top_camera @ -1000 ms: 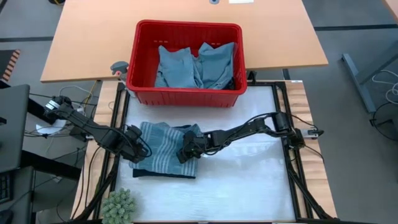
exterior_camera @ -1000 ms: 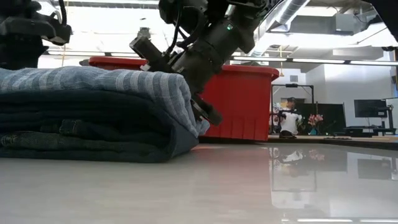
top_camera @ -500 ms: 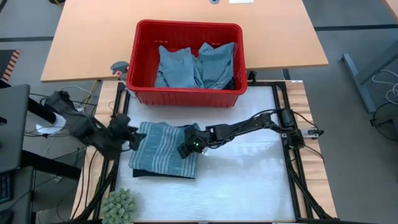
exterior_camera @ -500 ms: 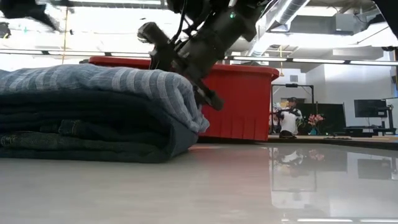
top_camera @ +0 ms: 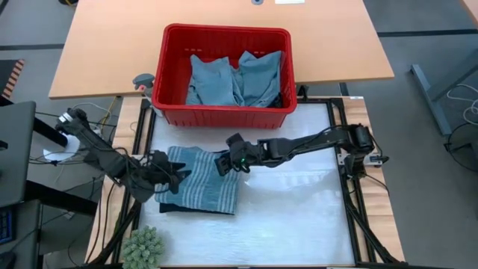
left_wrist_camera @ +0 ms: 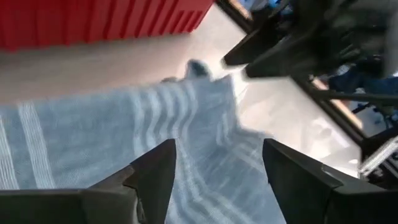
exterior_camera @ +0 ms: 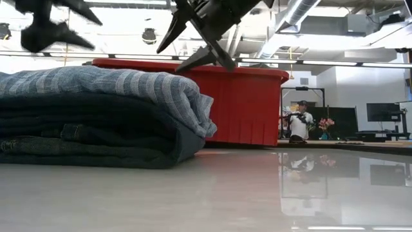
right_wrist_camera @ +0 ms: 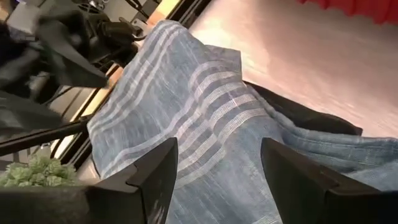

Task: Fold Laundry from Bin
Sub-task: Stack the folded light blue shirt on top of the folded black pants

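A grey-blue striped garment (top_camera: 200, 185) lies folded on top of a folded dark navy one (exterior_camera: 84, 135), and the pile rests on the white table. My left gripper (top_camera: 179, 177) hovers open over the pile's left part, clear of the cloth (left_wrist_camera: 186, 118). My right gripper (top_camera: 222, 162) hovers open above the pile's far right corner; the low view (exterior_camera: 167, 61) shows it above the cloth. The red bin (top_camera: 170, 75) stands behind the pile and holds light blue garments (top_camera: 235, 78).
A small green plant (top_camera: 142, 246) stands at the near left corner. A small grey and red object (top_camera: 142, 81) lies left of the bin. The white surface (top_camera: 299, 217) right of the pile is bare. A person shows far off in the room (exterior_camera: 297, 119).
My right gripper has risen off the pile's right folded edge and gone a little toward the bin; it now hangs clear above the cloth. My left gripper drew back toward the table's left edge, then came back over the pile's left part. The pile has stayed put.
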Tool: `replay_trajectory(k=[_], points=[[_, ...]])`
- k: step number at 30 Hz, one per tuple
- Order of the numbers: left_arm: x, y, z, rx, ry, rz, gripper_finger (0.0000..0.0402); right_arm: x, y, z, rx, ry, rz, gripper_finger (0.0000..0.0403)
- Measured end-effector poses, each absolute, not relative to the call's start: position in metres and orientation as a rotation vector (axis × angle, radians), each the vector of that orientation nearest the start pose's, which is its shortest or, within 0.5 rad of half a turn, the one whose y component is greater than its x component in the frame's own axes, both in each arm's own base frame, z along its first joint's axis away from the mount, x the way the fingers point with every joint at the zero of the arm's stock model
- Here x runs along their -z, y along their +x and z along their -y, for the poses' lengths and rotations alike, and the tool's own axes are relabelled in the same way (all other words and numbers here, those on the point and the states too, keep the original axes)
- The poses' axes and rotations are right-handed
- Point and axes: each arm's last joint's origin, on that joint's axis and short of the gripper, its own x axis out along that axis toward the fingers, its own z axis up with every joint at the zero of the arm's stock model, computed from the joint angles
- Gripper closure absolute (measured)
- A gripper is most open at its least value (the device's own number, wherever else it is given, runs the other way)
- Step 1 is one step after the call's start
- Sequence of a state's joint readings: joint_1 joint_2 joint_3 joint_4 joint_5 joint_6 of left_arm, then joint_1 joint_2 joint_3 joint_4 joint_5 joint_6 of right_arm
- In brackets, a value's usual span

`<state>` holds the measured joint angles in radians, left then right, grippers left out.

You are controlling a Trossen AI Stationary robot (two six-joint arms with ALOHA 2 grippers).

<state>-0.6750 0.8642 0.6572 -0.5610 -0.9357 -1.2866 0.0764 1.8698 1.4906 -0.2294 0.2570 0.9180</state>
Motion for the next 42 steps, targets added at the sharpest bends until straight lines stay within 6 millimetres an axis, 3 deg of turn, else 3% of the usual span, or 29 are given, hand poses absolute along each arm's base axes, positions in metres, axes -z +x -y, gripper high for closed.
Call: replay_trajectory(k=[6, 10, 20, 27, 32, 35, 39, 42], points=[[-0.214, 0.138, 0.077, -0.59, -0.716, -0.241, 0.0192, -0.264, 0.424, -0.032, 0.443, 0.769, -0.469, 0.0148], [-0.194, 0.134, 0.072, -0.629, -0.739, -0.261, 0.0199, -0.239, 0.43, -0.023, 0.486, 0.774, -0.524, 0.0148], [-0.168, 0.128, 0.059, -0.73, -0.762, -0.243, 0.0203, -0.164, 0.462, 0.008, 0.45, 0.865, -0.59, 0.0148], [-0.135, 0.115, 0.049, -0.793, -0.832, -0.284, 0.0203, -0.158, 0.46, 0.024, 0.486, 0.879, -0.627, 0.0148], [-0.124, 0.111, 0.046, -0.819, -0.911, -0.253, 0.0203, -0.16, 0.459, 0.034, 0.458, 0.898, -0.648, 0.0148], [-0.128, 0.115, 0.048, -0.785, -0.909, -0.232, 0.0203, -0.177, 0.455, 0.037, 0.427, 0.895, -0.629, 0.0148], [-0.133, 0.12, 0.051, -0.74, -0.882, -0.219, 0.0203, -0.228, 0.447, 0.037, 0.411, 0.853, -0.491, 0.0148], [-0.133, 0.12, 0.052, -0.736, -0.887, -0.22, 0.0203, -0.26, 0.439, 0.022, 0.397, 0.829, -0.401, 0.0148]])
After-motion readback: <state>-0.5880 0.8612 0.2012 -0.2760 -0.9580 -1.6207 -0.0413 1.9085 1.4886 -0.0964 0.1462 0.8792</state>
